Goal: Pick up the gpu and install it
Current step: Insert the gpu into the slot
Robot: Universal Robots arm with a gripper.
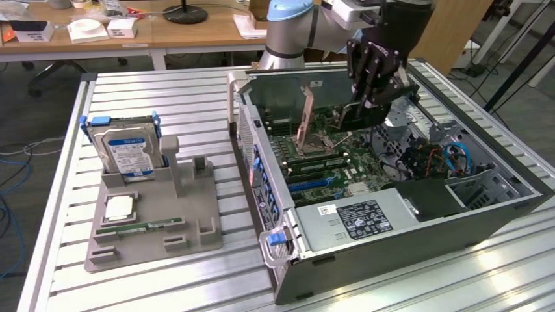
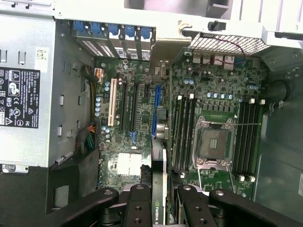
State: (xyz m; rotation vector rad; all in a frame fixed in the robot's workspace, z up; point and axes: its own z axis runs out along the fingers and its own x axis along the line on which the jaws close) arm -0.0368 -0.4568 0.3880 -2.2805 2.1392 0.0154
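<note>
My gripper (image 1: 375,91) hangs inside the open computer case (image 1: 485,195), above the motherboard (image 1: 325,159). It is shut on the gpu (image 1: 357,116), a thin dark card held on edge and pointing down at the board. In the wrist view the gpu (image 2: 159,165) shows edge-on between the black fingers (image 2: 139,203), with a green logo on its face. Its far end sits over the blue expansion slot (image 2: 154,111), near the rear bracket openings (image 2: 113,33). I cannot tell whether the card touches the slot.
The power supply (image 1: 360,218) fills the case's near end, with the CPU socket (image 2: 210,142) and memory slots (image 2: 248,137) beside the card. On the exterior view's left, a grey fixture (image 1: 152,221) holds a hard drive (image 1: 126,146), a CPU chip (image 1: 119,208) and a green memory stick (image 1: 139,227).
</note>
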